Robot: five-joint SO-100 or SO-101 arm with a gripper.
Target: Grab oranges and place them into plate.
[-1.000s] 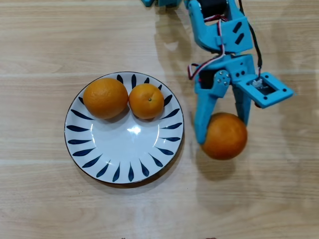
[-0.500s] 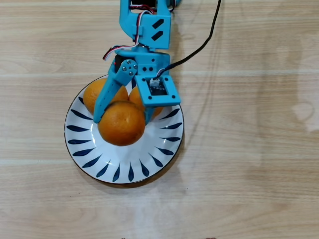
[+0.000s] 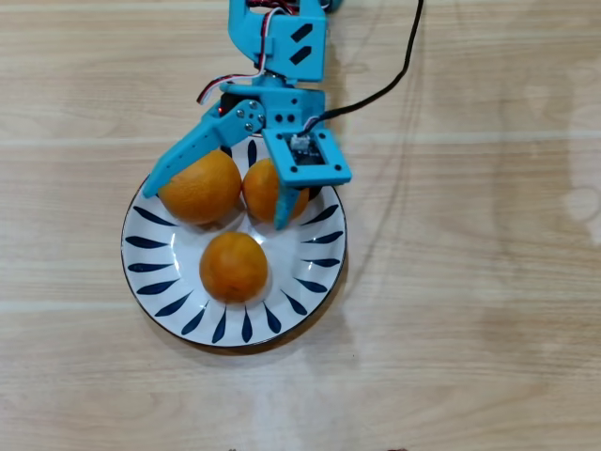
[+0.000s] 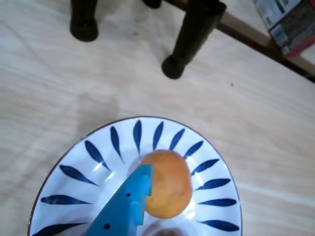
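The white plate (image 3: 317, 268) with dark blue strokes lies left of centre in the overhead view. Three oranges rest on it: a large one (image 3: 199, 185) at the upper left, one (image 3: 265, 188) beside it partly under the blue arm, and one (image 3: 234, 267) nearer the lower middle. My blue gripper (image 3: 216, 206) stands open above the two upper oranges, its fingers spread wide and holding nothing. In the wrist view the lower orange (image 4: 168, 189) sits on the plate (image 4: 123, 135), just past one blue fingertip (image 4: 142, 178).
Pale wooden tabletop surrounds the plate. A black cable (image 3: 380, 80) runs from the arm to the upper right. In the wrist view, dark legs (image 4: 192, 37) stand beyond the plate and a printed box (image 4: 290, 22) sits at the top right.
The gripper carried an orange from the right of the plate to over it, then opened. That orange now lies on the plate, and the gripper has drawn back slightly toward the top.
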